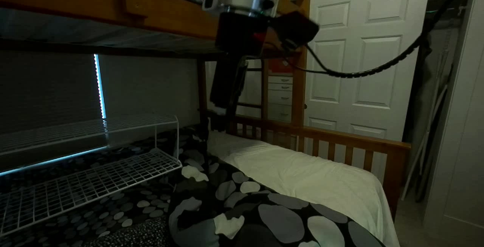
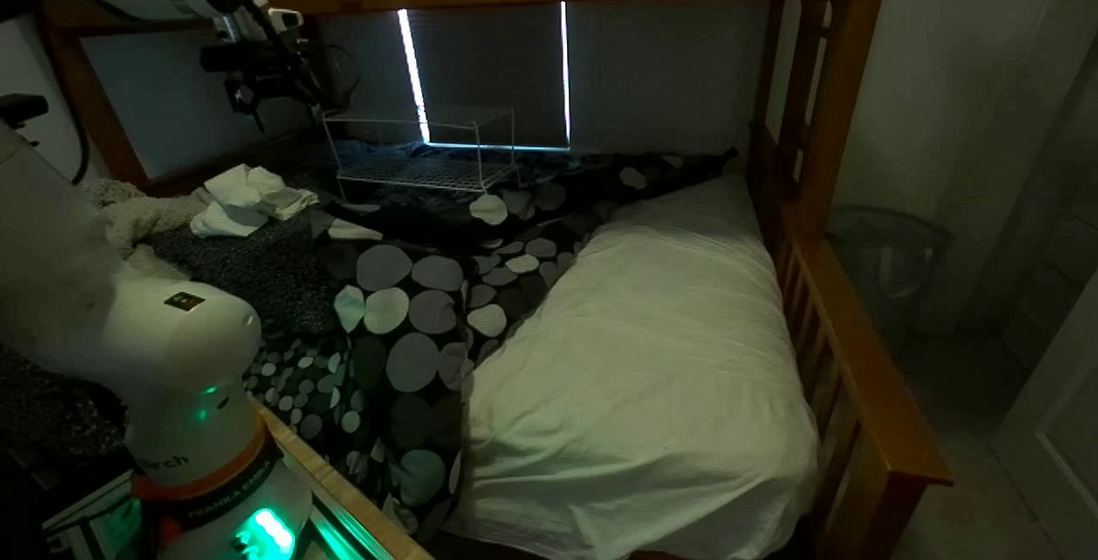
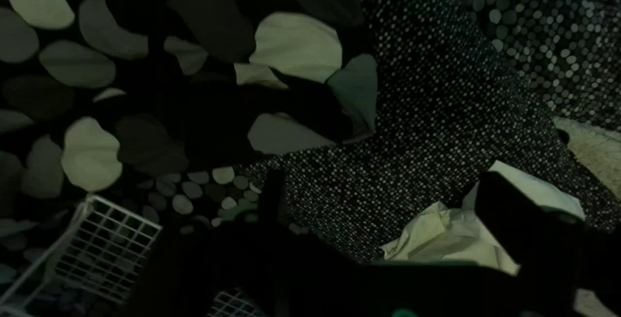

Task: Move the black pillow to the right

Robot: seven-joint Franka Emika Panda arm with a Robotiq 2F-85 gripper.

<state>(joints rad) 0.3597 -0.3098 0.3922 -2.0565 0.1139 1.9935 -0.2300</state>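
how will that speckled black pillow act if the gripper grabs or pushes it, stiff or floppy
Probably floppy: the black pillow has a soft-looking cloth surface. Lying spread out, it seems likelier to slide than roll. The crumpled white piece on it would likely shift along.

Open air tops a white-speckled black fabric pillow (image 3: 427, 118), crumpled white material (image 3: 446, 234) blocking part, white wire-mesh shelf (image 1: 90, 187) standing near
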